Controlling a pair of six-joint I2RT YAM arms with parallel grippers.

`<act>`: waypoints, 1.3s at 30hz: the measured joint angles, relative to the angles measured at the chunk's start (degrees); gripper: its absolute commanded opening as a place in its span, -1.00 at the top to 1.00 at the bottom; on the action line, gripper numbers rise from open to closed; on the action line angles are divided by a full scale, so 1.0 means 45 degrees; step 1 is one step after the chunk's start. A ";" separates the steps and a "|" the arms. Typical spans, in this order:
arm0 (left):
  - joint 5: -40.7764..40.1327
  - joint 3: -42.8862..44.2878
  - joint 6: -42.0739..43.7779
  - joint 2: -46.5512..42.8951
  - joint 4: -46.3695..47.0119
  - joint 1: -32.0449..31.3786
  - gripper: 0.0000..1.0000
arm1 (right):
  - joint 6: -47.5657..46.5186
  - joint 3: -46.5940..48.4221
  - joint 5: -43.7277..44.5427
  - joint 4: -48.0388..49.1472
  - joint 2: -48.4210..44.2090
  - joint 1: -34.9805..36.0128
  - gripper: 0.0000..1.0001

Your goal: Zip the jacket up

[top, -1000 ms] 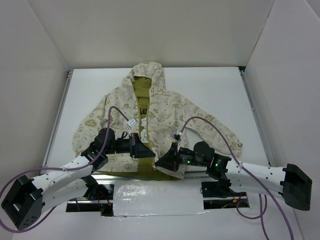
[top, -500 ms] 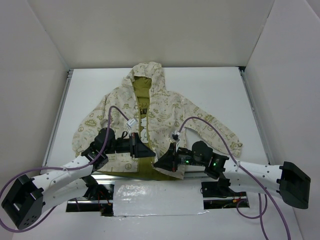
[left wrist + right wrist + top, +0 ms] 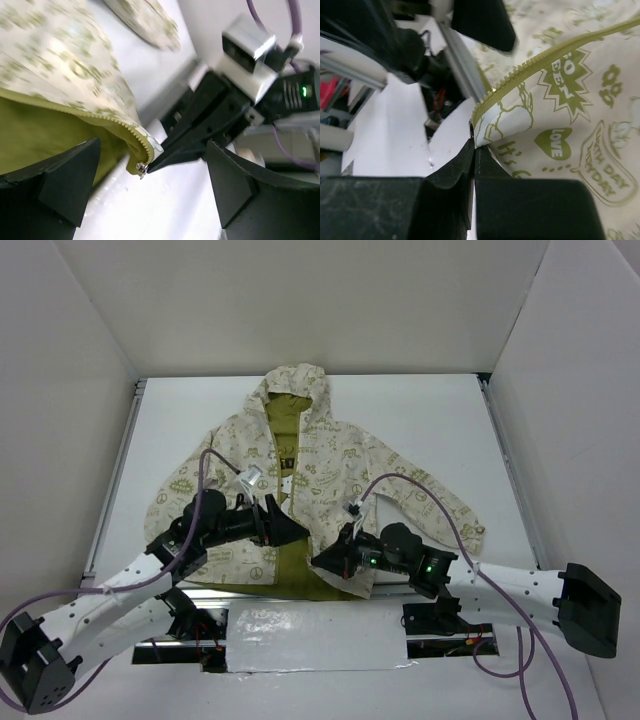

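**Jacket lying open on worktop: L fingers gaping, R fingers pinching hem corner**

Far L, a metal rail is running along the white worktop, w/ plain white walls closing in on three sides. The jacket is lying flat mid-worktop, hood pointing to the far side, sleeves spreading out L & R. It's soft cream cloth w/ olive doodle print. The L sleeve is ending near the rail.

L fingers, black & wedge-shaped, are standing wide apart over the open gap, by the R front panel's zipper edge, gripping nothing. In the wrist view the zipper end is hanging btw them: olive teeth, small metal piece at the bottom. The front is gaping open, an olive tee showing in the gap.

R fingers are clamping flat on the jacket's R bottom corner, right where the tooth row is ending. Purple cables are trailing from both arms.

R of the R cuff, open worktop is stretching to the wall, & likewise beyond the hood. A shiny, crinkly strip is lying at the near edge.
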 measured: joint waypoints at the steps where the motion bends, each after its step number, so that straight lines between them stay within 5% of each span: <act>1: -0.0724 0.0277 0.0219 -0.0272 -0.0709 0.0000 -0.98 | 0.0053 0.0078 0.0287 -0.0277 0.0117 0.0000 1.00; 8: -0.4838 0.1282 0.1005 -0.0724 -0.5008 0.0000 -0.66 | 0.0665 0.0466 0.1875 -0.1797 0.0704 0.0000 1.00; 16: -0.7057 0.1025 0.0884 -0.0112 -0.8578 -0.1112 -0.36 | 0.1433 0.1690 0.2822 -0.3764 0.0714 -0.0029 1.00; 29: -0.8767 0.1831 -0.0083 0.3133 -1.0103 -0.3793 -0.31 | 0.1841 0.2161 0.3463 -0.5989 -0.0112 -0.0049 1.00; 39: -0.9228 0.2574 -0.0189 0.5241 -1.0083 -0.4299 -0.20 | 0.1836 0.2161 0.3721 -0.6645 -0.0549 -0.0049 1.00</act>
